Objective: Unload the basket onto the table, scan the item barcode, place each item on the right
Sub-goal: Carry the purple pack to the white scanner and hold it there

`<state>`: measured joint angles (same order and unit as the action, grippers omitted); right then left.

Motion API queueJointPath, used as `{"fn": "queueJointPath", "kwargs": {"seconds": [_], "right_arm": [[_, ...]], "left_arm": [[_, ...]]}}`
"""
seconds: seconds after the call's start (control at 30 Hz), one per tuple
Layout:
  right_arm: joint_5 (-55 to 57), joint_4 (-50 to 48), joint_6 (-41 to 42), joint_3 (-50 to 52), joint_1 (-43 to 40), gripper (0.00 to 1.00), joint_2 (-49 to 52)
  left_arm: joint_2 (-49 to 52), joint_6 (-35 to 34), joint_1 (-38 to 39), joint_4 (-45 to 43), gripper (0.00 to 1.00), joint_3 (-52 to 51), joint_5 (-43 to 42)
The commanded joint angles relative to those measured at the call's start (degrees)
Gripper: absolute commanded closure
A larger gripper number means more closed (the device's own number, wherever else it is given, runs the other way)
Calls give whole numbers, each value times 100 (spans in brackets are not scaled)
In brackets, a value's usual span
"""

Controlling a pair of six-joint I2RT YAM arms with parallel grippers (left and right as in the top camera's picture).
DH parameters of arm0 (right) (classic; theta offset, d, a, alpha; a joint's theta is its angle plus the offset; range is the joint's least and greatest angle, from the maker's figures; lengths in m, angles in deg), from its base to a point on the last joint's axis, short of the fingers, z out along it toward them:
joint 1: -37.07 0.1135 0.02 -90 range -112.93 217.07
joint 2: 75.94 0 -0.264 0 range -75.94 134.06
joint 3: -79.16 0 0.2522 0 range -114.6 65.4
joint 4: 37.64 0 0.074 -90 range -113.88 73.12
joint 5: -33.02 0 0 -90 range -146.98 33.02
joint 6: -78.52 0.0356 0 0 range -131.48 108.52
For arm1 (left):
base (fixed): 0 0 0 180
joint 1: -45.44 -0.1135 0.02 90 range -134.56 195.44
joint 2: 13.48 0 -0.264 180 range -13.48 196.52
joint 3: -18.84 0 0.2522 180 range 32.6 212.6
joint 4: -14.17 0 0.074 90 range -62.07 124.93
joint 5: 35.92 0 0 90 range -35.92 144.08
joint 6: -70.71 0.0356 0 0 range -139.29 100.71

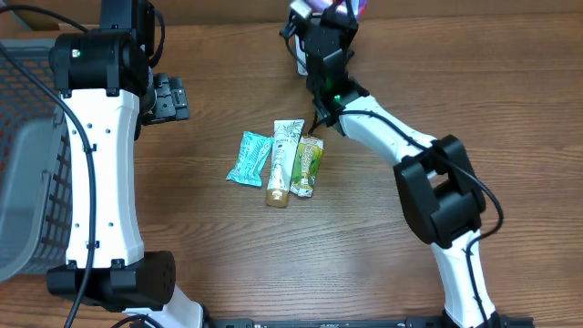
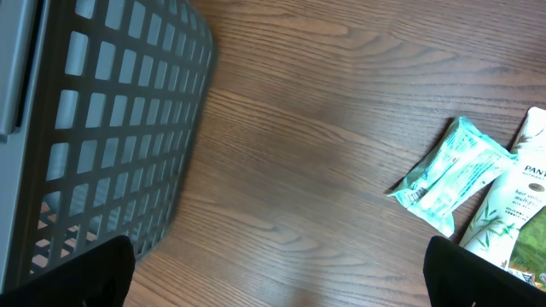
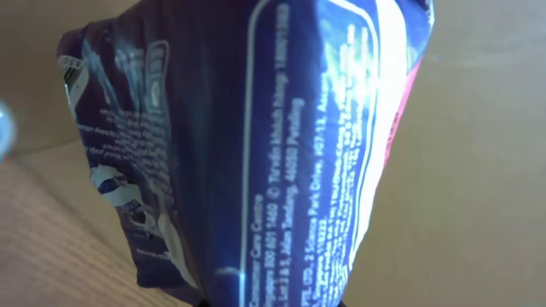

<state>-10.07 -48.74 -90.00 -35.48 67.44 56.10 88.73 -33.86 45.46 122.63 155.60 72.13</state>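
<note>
your right gripper (image 1: 326,16) clamps the blue packet (image 3: 256,153) between its fingers; print perhaps reads "consumer care centre"; left gripper (image 1: 173,98) spread apart.

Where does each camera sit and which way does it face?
Overhead: fixed above, looking straight down on the brown wooden table; white left arm and right arm show, plus grey plastic mesh basket, teal crinkled packet, cream tube, green sachet.
Left wrist: on the left arm, looking down at the table; its black fingers sit wide apart in the bottom corners.
Right wrist: on the right arm, close up on the dark blue printed packet it holds; own fingers hidden.
Shared: overhead and left wrist both show basket, teal packet, tube.
</note>
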Motion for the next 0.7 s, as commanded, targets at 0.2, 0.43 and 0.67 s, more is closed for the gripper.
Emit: {"fn": "queueJointPath", "kwargs": {"seconds": [0.2, 0.43, 0.67], "right_arm": [[-522, -234, -188, -109, -68, 96, 302], [-400, -511, -103, -107, -114, 96, 461], [-306, -503, 76, -107, -175, 96, 466]], "left_arm": [[-85, 63, 0, -13, 0, 90, 33], [-85, 63, 0, -11, 1, 90, 33], [-85, 63, 0, -11, 0, 90, 33]]}}
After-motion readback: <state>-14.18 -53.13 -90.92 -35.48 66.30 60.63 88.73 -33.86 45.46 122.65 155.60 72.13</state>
